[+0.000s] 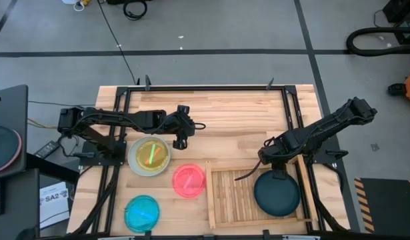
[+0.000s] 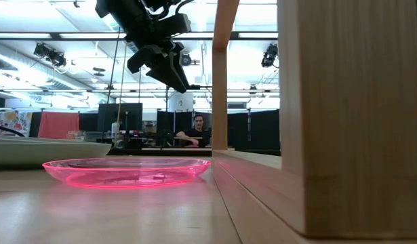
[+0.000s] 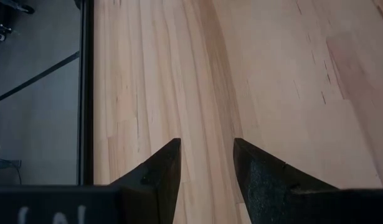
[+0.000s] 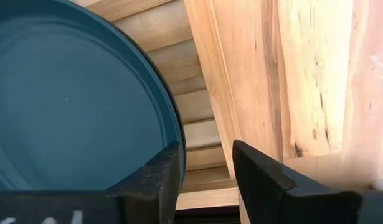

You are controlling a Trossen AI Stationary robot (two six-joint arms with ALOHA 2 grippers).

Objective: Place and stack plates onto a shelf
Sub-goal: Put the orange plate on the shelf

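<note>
- Five plates: cyan (image 1: 142, 213), yellow-green (image 1: 151, 153) lying on a whitish one (image 1: 134, 162), pink (image 1: 189, 180), dark teal (image 1: 277, 194).
- Left gripper (image 1: 180, 139) beside the yellow-green plate, fingers slightly apart, empty.
- One shelf (image 1: 226, 197) holds the teal plate.
- Right gripper (image 1: 277, 165) above its rim, slightly open, empty.

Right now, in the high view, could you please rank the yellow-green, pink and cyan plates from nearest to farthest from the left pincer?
1. Yellow-green plate, just beside the left pincer.
2. Pink plate, left of the shelf.
3. Cyan plate, at the table's near edge.
</note>
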